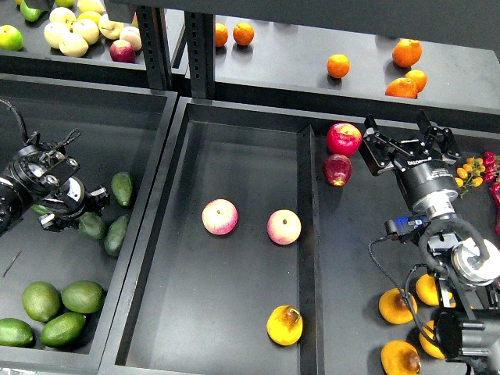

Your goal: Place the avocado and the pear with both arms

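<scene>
Three dark avocados lie in the left tray: one (122, 187) upright, one (91, 226) and one (116, 234) below it. My left gripper (76, 205) hovers just left of them; it is dark and its fingers cannot be told apart. A bit of green shows under it. A yellow-orange pear (283, 325) with a brown blotch lies at the front of the middle tray (234, 148). My right gripper (404, 142) is open and empty above the right tray, beside two red apples (342, 139).
Two pink-yellow apples (219, 216) (283, 226) lie mid-tray. Lighter round green fruits (62, 308) sit at front left. Several more pears (396, 305) lie under my right arm. Oranges (406, 53) and pale apples (74, 31) are on the back shelf. Shelf posts (199, 47) stand behind.
</scene>
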Motion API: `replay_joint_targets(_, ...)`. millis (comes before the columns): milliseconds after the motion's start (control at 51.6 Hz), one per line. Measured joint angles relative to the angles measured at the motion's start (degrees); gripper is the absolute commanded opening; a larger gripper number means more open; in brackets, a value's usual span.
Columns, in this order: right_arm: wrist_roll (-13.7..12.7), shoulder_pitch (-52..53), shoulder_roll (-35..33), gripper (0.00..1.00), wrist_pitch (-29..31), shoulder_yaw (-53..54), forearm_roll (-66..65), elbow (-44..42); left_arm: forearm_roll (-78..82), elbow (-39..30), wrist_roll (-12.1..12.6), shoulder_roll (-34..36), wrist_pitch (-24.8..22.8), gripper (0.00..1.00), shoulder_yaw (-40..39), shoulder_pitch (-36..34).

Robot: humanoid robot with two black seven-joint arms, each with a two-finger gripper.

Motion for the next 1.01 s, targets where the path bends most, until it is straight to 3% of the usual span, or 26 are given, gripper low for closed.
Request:
replay_joint_targets(174,0.0,0.0,0.0,1.0,0.0,0.0,0.0,0.0,-0.1,-0.2,0.0,0.2,0.0,0.98,-0.1,-0.9)
replay_joint_targets(368,0.0,0.0,0.0,1.0,0.0,0.1,0.0,0.0,-0.9,-0.5,0.0,1.7,0.0,0.99,-2.4,-5.7)
replay_joint_targets(504,-0.1,-0.4,0.0,1.0,0.0,-0.1,0.0,-0.1,-3.4,-0.6,0.0,3.2,0.0,0.99,-13.1,-8.4)
replay_joint_targets(736,-0.5,-2.3,0.0,1.0,0.0,-0.6,0.0,-0.1,-11.0,-3.3,0.0,5.3,0.0,0.99,-34.8,-7.2)
replay_joint_targets(1007,-2.8,-8.1,-1.1,1.0,3.0,-0.8,1.9,-0.2,-21.3,-18.5,0.0,10.5,0.0,0.99,-52.6,1.1)
